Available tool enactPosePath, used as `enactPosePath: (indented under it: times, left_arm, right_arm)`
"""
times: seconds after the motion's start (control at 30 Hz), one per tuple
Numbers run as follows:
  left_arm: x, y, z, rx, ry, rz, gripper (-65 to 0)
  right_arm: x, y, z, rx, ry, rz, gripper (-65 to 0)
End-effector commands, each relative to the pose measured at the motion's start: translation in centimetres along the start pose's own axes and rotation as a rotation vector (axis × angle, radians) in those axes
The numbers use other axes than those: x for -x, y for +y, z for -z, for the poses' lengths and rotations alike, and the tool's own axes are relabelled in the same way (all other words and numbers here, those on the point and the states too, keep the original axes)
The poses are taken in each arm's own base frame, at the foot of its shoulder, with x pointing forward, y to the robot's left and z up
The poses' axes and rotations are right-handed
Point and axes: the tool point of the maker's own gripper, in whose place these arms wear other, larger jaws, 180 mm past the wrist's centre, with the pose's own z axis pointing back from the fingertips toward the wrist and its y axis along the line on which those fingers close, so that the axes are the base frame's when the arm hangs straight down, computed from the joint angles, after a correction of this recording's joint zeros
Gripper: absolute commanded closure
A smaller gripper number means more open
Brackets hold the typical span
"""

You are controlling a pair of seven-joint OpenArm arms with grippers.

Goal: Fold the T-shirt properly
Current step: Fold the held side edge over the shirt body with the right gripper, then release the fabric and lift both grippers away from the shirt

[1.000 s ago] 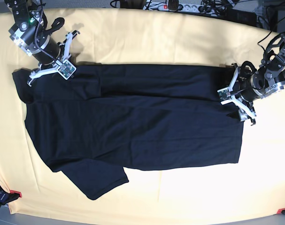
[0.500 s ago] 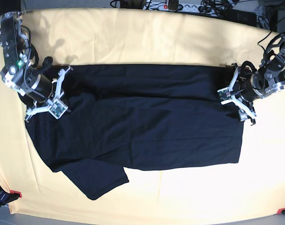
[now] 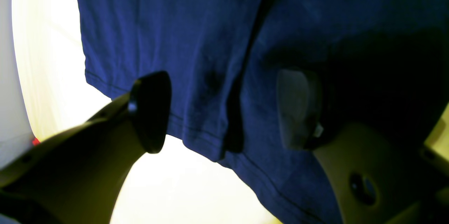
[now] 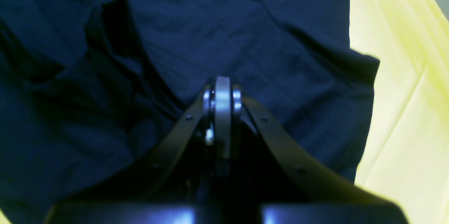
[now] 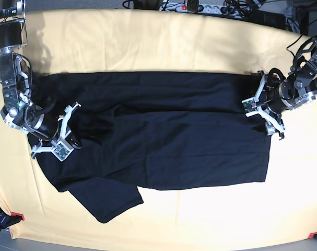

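Observation:
The black T-shirt (image 5: 174, 141) lies spread across the yellow table cover (image 5: 163, 42), with one sleeve (image 5: 108, 201) sticking out at the front left. My right gripper (image 5: 69, 128) is over the shirt's left part. In the right wrist view its jaws (image 4: 222, 90) are closed together on bunched, creased cloth (image 4: 175, 24). My left gripper (image 5: 260, 116) is at the shirt's right edge. In the left wrist view it (image 3: 224, 110) is open, with both fingers well above the hem (image 3: 196, 129) and holding nothing.
A power strip and cables (image 5: 195, 6) lie past the table's back edge. Red markers sit at the front left (image 5: 17, 215) and front right (image 5: 312, 235) corners. Bare yellow cover runs along the back and the front (image 5: 210, 219).
My right gripper has moved from the shirt's back left corner forward along its left side, and the cloth there has shifted and creased with it. The left arm has not moved.

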Motion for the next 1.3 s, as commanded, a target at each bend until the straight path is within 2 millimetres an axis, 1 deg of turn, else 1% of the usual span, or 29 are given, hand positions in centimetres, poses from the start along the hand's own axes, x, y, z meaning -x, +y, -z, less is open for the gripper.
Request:
enactPosePath:
  times: [0.0,0.1,0.23,0.37,0.57,0.73,0.77,0.8,0.87,0.9,0.93,0.97,1.0,1.03,1.1,1.17,1.23,1.27]
  left_arm:
    - [0.0,1.6,-0.6,-0.040,-0.004,0.017,-46.6]
    - [0.0,1.5,-0.6,-0.040,-0.005,0.016,-46.6]
    - [0.0,1.6,-0.6,-0.041,-0.004,0.017,-46.6]
    - [0.0,1.6,-0.6,-0.044,-0.004,0.015,-46.6]
    - [0.1,2.0,-0.7,-0.066,0.004,0.009,-46.6]
    - [0.2,2.0,-0.7,-0.067,0.006,0.010,-46.6]
    - [0.3,2.0,-0.7,-0.067,0.011,0.010,-46.6]
    - [0.4,2.0,-0.7,-0.067,0.022,0.010,-46.6]
    - [0.7,2.1,-0.7,-0.069,0.034,0.010,-46.6]
    - [0.7,2.1,-0.7,-0.068,0.039,0.009,-46.6]
    - [0.8,2.1,-0.7,-0.068,0.040,0.009,-46.6]
    - [0.8,2.0,-0.7,-0.067,0.040,0.009,-46.6]
    - [0.8,2.0,-0.7,-0.067,0.042,0.008,-46.6]
    - [0.9,2.0,-0.7,-0.066,0.045,0.007,-46.6]
    - [1.0,1.9,-0.7,-0.062,0.055,-0.001,-46.6]
    - [1.3,1.5,-0.7,-0.035,0.069,-0.009,-46.6]
    - [1.5,0.3,-0.7,0.027,0.082,-0.011,-46.5]
    - [1.5,-0.4,-0.7,0.070,0.081,-0.008,-46.4]
  right_arm:
    - [-1.5,-1.4,-0.2,0.033,-0.040,-0.033,0.0]
    - [-1.4,-2.7,0.7,0.087,-0.011,-0.061,0.0]
    - [-1.8,-3.6,1.5,0.112,-0.005,-0.063,0.0]
    - [-1.9,-5.6,1.4,0.225,0.009,-0.053,0.0]
    - [-2.0,-6.3,1.5,0.292,0.008,-0.020,0.0]
    - [-2.4,-5.8,1.9,0.284,-0.005,-0.012,0.0]
    - [-2.3,-6.4,1.7,0.317,0.003,-0.015,0.0]
    - [-2.2,-7.5,1.3,0.380,0.013,-0.016,-8.1]
    - [-1.9,-10.3,0.0,0.534,0.044,-0.019,-31.7]
    - [-1.7,-11.5,-0.7,0.592,0.073,-0.011,-42.2]
    - [-1.4,-12.6,-1.4,0.642,0.106,0.002,-47.6]
    - [-1.3,-13.4,-1.9,0.675,0.137,0.028,-48.0]
    - [-1.2,-13.7,-2.1,0.678,0.164,0.051,-48.0]
    - [-1.2,-13.6,-2.0,0.655,0.182,0.068,-48.0]
    - [-1.6,-12.4,-1.3,0.549,0.210,0.082,-47.0]
    - [-1.8,-10.7,-0.7,0.441,0.223,0.099,-40.9]
    - [-2.4,-8.6,-0.4,0.333,0.225,0.085,-34.2]
    - [-2.8,-7.6,-0.3,0.279,0.223,0.078,-32.0]
